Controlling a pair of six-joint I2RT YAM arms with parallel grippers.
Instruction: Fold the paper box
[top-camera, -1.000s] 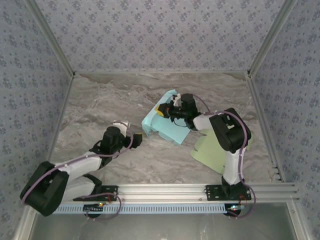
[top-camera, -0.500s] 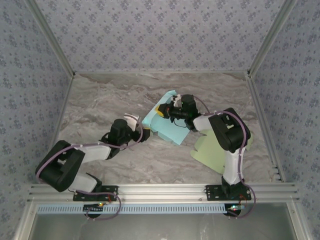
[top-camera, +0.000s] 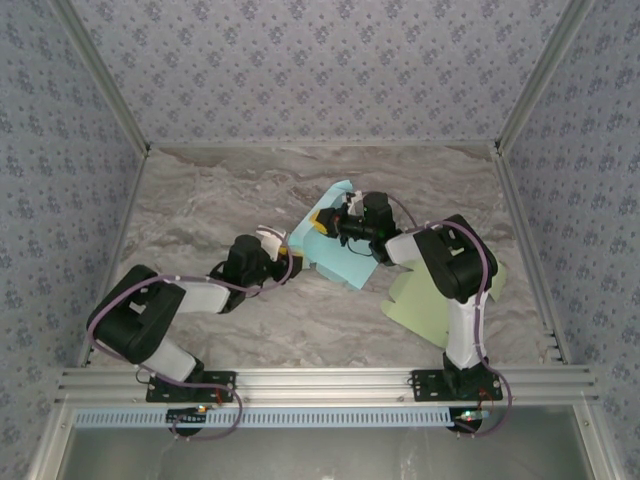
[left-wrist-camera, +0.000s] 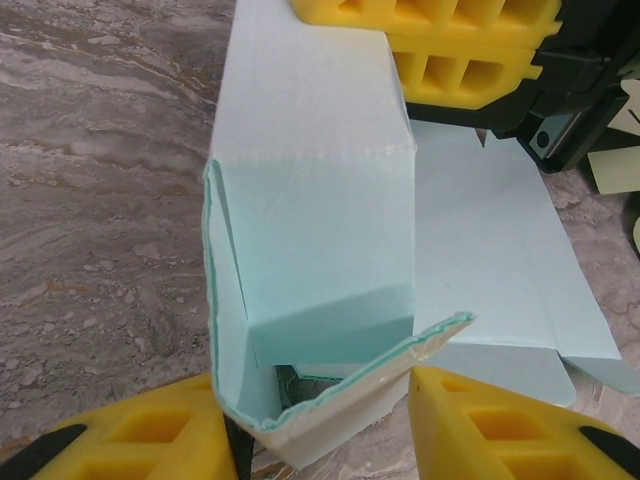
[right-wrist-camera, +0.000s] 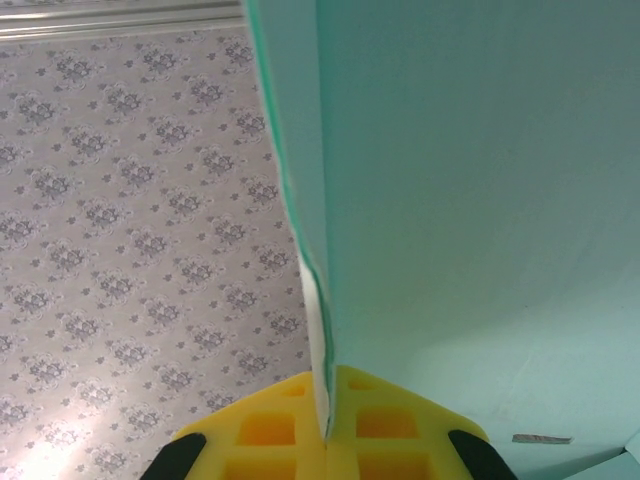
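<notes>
The light-teal paper box (top-camera: 338, 255) lies half folded in the middle of the marble table. My right gripper (top-camera: 330, 222) is shut on the box's upright far wall (right-wrist-camera: 480, 200), which is pinched between its yellow pads (right-wrist-camera: 327, 400). My left gripper (top-camera: 283, 262) is at the box's near-left end. Its jaws straddle the open end (left-wrist-camera: 310, 385), where a loose flap (left-wrist-camera: 400, 360) slants across the opening. The left finger (left-wrist-camera: 150, 430) rests against the box's side wall, and the right finger (left-wrist-camera: 480, 420) is just short of the flap's tip. The right gripper's fingers (left-wrist-camera: 440, 40) also appear beyond the box.
A pale green paper sheet (top-camera: 430, 295) lies flat on the table to the right of the box, beside the right arm's base. Patterned walls enclose the table on three sides. Bare marble (top-camera: 200, 200) stretches to the left and behind.
My left arm has reached right to the box's near end, and its jaws have narrowed around that end. The right gripper has kept its hold and place.
</notes>
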